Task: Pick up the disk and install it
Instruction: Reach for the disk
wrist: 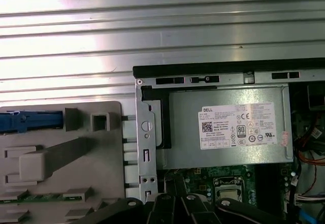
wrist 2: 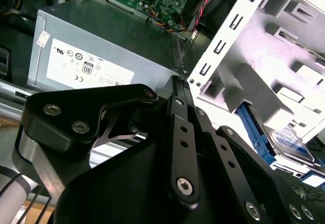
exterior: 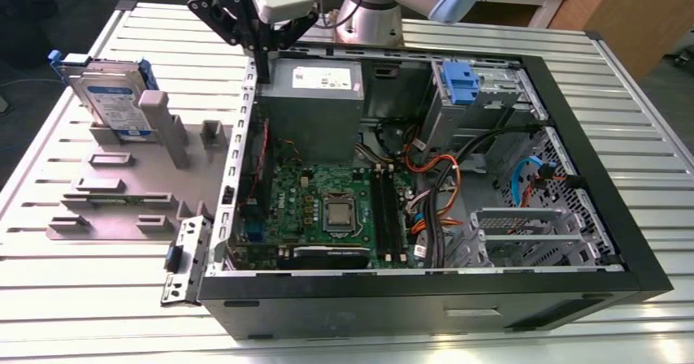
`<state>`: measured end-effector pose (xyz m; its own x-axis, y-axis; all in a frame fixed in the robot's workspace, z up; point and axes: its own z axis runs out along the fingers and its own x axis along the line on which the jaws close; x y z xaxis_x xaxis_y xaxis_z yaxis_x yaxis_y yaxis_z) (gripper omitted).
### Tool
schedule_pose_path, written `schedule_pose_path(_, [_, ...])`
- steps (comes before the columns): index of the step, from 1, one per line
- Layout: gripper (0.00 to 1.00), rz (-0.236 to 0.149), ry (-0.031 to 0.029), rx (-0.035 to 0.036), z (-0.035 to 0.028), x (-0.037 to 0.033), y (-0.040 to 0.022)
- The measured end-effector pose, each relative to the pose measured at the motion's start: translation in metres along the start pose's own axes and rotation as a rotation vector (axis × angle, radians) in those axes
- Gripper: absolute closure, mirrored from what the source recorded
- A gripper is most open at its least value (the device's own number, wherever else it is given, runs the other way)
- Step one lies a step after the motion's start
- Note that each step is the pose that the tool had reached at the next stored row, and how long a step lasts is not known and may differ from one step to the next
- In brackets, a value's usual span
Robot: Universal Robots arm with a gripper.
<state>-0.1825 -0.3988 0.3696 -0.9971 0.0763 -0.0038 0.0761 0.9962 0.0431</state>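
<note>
I see the tool (exterior: 263, 58) closed, fingers pressed together with nothing between them. It hangs pointing down over the open black computer case (exterior: 607, 177), at the case's far corner on the exterior view's left, just beside the grey metal power supply box (exterior: 314, 96) with the white sticker. In the second wrist view the fingertips of the tool (wrist 2: 177, 82) meet right above the case's perforated metal side wall.

The disk (exterior: 114, 100), a flat silver-grey hard drive with a white-and-blue label and blue plastic side rails, is outside the case, well apart from the tool. It stands on its short edge in a slot of the grey plastic fixture (exterior: 119, 193), which lies flat on the ribbed aluminium table (exterior: 65, 299) against the case's side, on the exterior view's left. The long axis is roughly vertical with the rails running up both sides, and the label face is turned toward the exterior camera. The first wrist view has it edge-on, showing a blue rail (wrist: 30, 121).

Inside the case there is a bare blue plastic clip (exterior: 461, 84) in the far drive bay and a green motherboard (exterior: 325, 205) on the floor.
</note>
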Motion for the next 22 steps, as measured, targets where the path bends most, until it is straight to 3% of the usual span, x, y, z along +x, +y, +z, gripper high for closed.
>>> schedule_pose_path(22, [0.89, 0.000, 0.0021, 0.0003, 0.0034, 0.0043, -0.0005])
